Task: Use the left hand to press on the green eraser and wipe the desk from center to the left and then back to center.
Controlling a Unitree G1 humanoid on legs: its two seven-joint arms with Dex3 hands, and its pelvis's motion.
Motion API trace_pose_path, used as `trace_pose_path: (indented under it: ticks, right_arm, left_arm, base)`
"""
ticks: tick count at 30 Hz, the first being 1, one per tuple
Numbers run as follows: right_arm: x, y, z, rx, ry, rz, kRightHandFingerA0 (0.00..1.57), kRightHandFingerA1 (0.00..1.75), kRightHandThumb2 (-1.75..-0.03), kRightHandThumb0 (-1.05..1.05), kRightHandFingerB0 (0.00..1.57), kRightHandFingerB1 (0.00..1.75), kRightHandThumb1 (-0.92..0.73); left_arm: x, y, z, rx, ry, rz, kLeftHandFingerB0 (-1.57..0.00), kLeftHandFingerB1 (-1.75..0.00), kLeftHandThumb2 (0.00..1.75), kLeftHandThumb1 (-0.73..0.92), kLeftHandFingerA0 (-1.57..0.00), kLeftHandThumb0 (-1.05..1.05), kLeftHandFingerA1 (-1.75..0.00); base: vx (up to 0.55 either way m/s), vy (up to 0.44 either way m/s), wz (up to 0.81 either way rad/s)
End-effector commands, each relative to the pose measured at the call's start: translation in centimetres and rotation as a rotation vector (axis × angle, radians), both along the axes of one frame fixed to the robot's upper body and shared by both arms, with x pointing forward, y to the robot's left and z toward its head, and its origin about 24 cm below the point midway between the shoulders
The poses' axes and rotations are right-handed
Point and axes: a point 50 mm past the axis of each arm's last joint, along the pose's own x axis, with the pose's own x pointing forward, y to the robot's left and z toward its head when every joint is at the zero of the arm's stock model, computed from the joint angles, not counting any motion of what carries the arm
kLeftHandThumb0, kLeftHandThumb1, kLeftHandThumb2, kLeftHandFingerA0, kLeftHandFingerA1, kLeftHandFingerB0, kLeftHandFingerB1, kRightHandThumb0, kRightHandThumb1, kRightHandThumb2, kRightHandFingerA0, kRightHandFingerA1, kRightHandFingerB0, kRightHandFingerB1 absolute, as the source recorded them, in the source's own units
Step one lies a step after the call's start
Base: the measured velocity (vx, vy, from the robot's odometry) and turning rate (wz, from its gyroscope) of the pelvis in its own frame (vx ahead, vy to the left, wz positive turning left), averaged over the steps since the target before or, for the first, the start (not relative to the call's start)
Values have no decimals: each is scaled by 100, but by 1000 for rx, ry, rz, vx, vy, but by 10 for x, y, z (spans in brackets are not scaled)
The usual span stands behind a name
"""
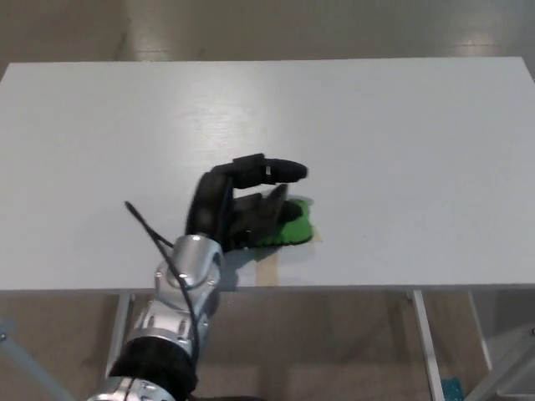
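Green eraser (287,230) lies under left hand (242,209) on white desk (401,142).

From my seat, most of the flat green eraser (287,229) is hidden under my black left hand (238,209); only its right end and near edge show, and I cannot tell its full outline. The lower fingers (266,212) are slightly blurred, so I cannot make out exactly where they meet it. My silver and black left forearm (171,322) is cut off by the bottom edge. The wide white desk (401,150) runs out past the left side, and its pale metal legs (424,342) are cut at the bottom.
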Motion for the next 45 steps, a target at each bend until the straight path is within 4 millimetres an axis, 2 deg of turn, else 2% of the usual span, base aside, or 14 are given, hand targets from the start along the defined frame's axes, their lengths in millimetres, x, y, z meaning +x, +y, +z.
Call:
trace_pose_path:
  ticks: [1, 2, 3, 7, 9, 14, 15, 20, 24, 30, 34, 41, 45]
  right_arm:
    - [-2, 1, -1, -4, -1, -5, 66, 43, -63, -43, 51, 37, -72]
    - [-2, 1, -1, -7, 0, -4, 66, 43, -63, -43, 51, 37, -72]
    - [-2, 1, -1, -4, 0, -2, 66, 43, -63, -42, 51, 37, -72]
    - [-3, 0, -2, -5, 5, -1, 66, 43, -63, -42, 51, 37, -72]
    - [-4, 0, -3, -4, 11, -3, 66, 43, -63, -42, 50, 37, -72]
    - [-5, -1, -4, -3, 22, -7, 66, 43, -63, -42, 51, 37, -72]
    - [-6, 0, -4, 0, 25, -8, 66, 43, -63, -43, 51, 38, -72]
    - [-7, 0, -5, 7, 22, -25, 67, 42, -63, -43, 53, 38, -71]
    - [-6, 0, -5, 6, 16, -32, 67, 43, -63, -43, 54, 38, -71]
    - [-6, 0, -5, 15, 22, -30, 67, 43, -63, -43, 54, 38, -71]
    - [-8, -1, -6, 14, 32, -36, 68, 43, -63, -43, 54, 38, -71]
    - [-8, 0, -6, 8, 32, -22, 68, 44, -63, -43, 56, 39, -72]
    - [-10, 0, -5, 9, 28, -17, 68, 44, -63, -42, 58, 39, -72]
  left_arm:
    - [-12, 55, -29, 20, 146, 110, -100, -56, 65, 78, -95, -17, -56]
    - [-12, 58, -29, 21, 145, 117, -100, -56, 65, 78, -95, -17, -56]
    - [-12, 75, -26, 33, 132, 151, -100, -56, 66, 79, -96, -17, -56]
    - [-14, 89, -25, 40, 127, 173, -100, -57, 66, 79, -96, -17, -55]
    - [-17, 113, -23, 65, 124, 211, -99, -56, 65, 78, -95, -16, -54]
    - [-19, 137, -20, 84, 139, 261, -99, -56, 65, 78, -95, -16, -53]
    - [-21, 151, -18, 84, 148, 295, -97, -55, 65, 79, -94, -13, -52]
    - [-28, 184, -13, 58, 167, 370, -94, -53, 64, 81, -92, -7, -50]
    - [-35, 197, -16, 26, 194, 414, -93, -55, 66, 79, -90, -11, -51]
    - [-40, 201, -22, 25, 221, 431, -95, -54, 64, 79, -93, -9, -50]
    - [-38, 194, -25, 44, 228, 402, -99, -53, 64, 77, -97, -12, -49]
    - [-24, 162, -22, 154, 182, 284, -104, -51, 63, 74, -100, -22, -49]
    - [-17, 134, -24, 181, 161, 201, -101, -52, 64, 74, -99, -20, -51]
  base:
    - [0, 0, 0]
    - [0, 0, 0]
    - [0, 0, 0]
    - [0, 0, 0]
    - [0, 0, 0]
    - [0, 0, 0]
    - [0, 0, 0]
    - [0, 0, 0]
    - [0, 0, 0]
    - [0, 0, 0]
    - [0, 0, 0]
    - [0, 0, 0]
    - [0, 0, 2]
